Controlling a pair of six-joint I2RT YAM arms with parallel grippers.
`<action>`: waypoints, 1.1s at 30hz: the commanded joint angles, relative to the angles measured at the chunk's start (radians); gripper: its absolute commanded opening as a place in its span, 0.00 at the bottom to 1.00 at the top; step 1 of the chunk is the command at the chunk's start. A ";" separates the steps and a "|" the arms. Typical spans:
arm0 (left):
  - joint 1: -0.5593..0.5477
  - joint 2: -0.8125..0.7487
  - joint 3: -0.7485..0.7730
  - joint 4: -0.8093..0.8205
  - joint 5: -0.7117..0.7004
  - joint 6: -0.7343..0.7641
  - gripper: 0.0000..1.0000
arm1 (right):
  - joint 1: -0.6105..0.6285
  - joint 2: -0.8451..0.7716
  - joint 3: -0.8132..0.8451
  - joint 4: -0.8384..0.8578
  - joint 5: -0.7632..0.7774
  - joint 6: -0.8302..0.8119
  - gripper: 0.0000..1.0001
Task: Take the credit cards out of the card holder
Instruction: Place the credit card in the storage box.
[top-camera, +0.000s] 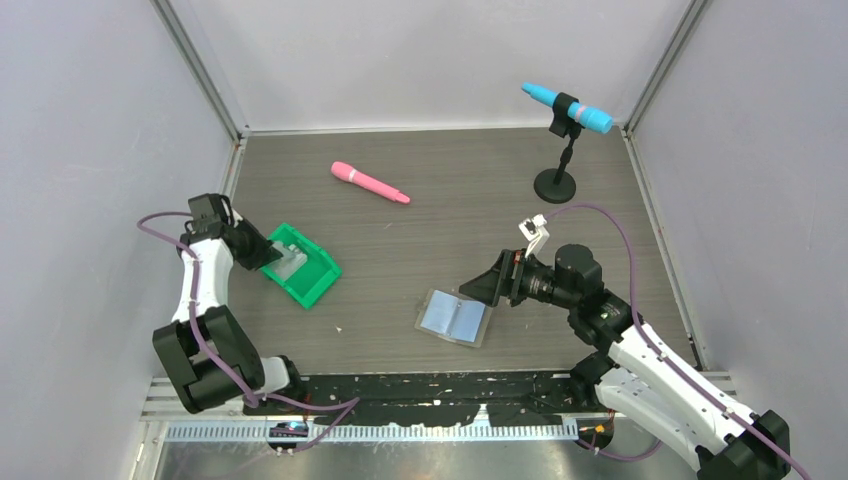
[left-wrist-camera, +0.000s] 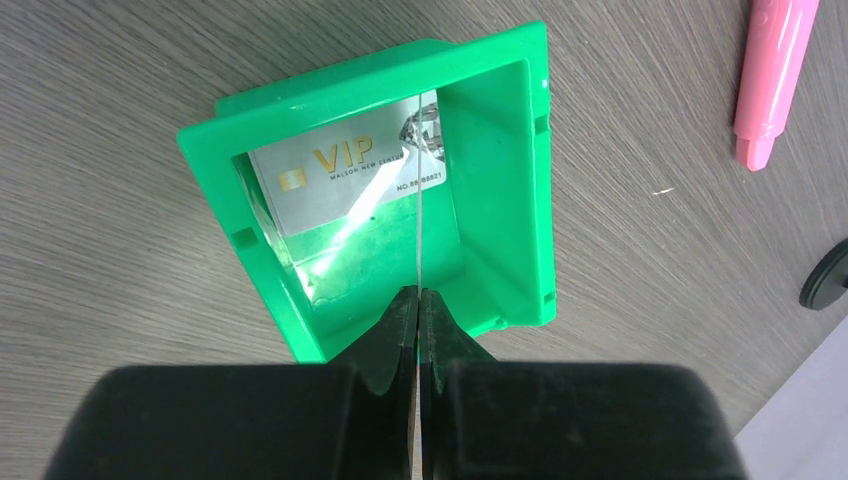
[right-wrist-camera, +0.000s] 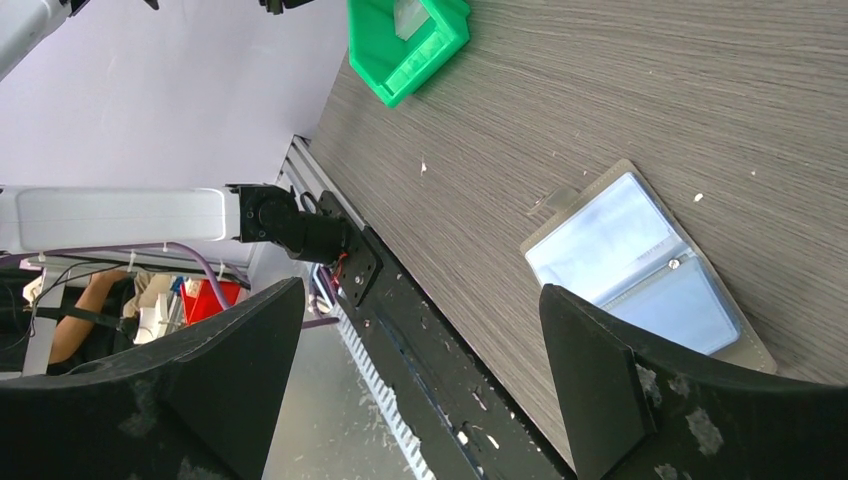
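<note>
Green open-topped plastic tray directly beneath the left gripper, which is clamped on a thin whitish credit card held edge-on, long axis running away from the wrist, over a silver VIP-printed credit card lying flat inside. Flat grey book-like card holder with pale blue translucent pockets open on the wood-grain table, just ahead of the right gripper, jaws spread wide, well apart from the left arm. Likely needs only a release to drop the held card in.
</note>
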 joint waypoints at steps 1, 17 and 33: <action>0.007 0.019 0.028 0.045 -0.020 0.011 0.00 | -0.004 -0.009 0.048 0.012 0.018 -0.020 0.96; 0.007 0.095 0.047 0.059 -0.037 -0.013 0.08 | -0.006 -0.012 0.071 -0.022 0.038 -0.047 0.96; 0.006 0.053 0.063 0.018 -0.095 -0.015 0.24 | -0.005 -0.014 0.081 -0.070 0.059 -0.053 0.96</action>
